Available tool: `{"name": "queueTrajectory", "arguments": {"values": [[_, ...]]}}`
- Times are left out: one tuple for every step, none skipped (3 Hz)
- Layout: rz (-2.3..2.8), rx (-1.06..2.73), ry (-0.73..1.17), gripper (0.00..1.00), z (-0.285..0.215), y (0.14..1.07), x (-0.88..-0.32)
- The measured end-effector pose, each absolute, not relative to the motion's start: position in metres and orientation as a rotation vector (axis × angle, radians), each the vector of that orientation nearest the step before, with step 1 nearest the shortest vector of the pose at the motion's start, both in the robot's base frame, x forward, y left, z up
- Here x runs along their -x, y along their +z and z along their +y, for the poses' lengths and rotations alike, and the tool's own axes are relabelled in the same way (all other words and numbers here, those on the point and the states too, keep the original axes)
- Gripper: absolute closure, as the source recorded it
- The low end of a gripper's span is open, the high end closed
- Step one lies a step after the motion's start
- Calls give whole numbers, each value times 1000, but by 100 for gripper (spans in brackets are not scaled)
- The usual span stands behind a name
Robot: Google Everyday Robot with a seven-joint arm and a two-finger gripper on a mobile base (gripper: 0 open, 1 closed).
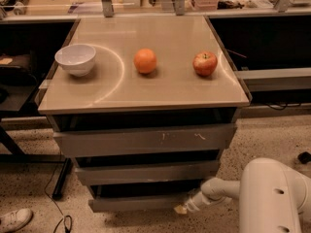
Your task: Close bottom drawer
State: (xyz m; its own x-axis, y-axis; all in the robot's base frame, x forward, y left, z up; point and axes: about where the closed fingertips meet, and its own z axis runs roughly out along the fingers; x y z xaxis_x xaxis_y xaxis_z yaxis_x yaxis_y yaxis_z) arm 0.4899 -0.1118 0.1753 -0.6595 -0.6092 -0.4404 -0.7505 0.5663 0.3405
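The bottom drawer is the lowest and narrowest grey drawer of the cabinet, with a plain front. It stands pulled out a little, with a dark gap above it. My gripper is at the end of the white arm, low at the drawer front's right end, touching or almost touching it. Above are the mid-width drawer and the widest drawer with pale scratches.
On the cabinet top are a white bowl, an orange and a red apple. The arm's white body fills the lower right. A black cable and a shoe lie on the speckled floor at left.
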Motion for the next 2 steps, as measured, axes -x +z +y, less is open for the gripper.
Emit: {"name": "queueTrajectory", "arguments": {"values": [[2502,1137,721,100,-107,177,-505],[2502,1137,720,81,-107,177,-505]]}}
